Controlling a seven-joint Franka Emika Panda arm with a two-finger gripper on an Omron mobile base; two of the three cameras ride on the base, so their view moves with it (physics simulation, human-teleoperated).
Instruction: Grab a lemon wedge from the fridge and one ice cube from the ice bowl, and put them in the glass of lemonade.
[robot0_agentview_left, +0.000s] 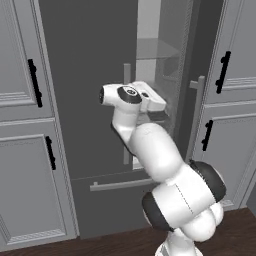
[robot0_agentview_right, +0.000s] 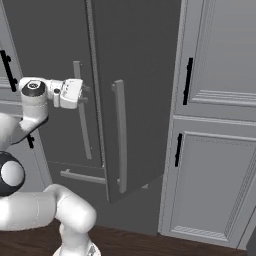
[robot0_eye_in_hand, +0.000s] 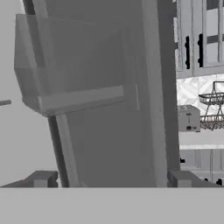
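Gripper (robot0_eye_in_hand: 111, 179) up at the fridge (robot0_agentview_left: 85, 75) now, fingertips (robot0_eye_in_hand: 41, 178) spread wide apart with the inner face of the right door (robot0_eye_in_hand: 109, 131) between them — touching nothing that I can see, holding nothing. From the left base camera the hand (robot0_agentview_left: 150, 102) sits right at the gap where that door has swung open, light interior and a glass shelf (robot0_agentview_left: 155, 50) showing above it. From the right base camera, the open door (robot0_agentview_right: 135, 90) angles out toward us, its long handle (robot0_agentview_right: 120, 140) on the near face, free edge standing well clear of the panelled cabinets (robot0_agentview_right: 220, 125) to the right. Left door is closed, its handle (robot0_agentview_left: 127, 115) just behind the wrist. Open room — the hand is in front of the left door, facing the open right one. Bottom drawer bar (robot0_agentview_left: 120, 184) sits below the arm.
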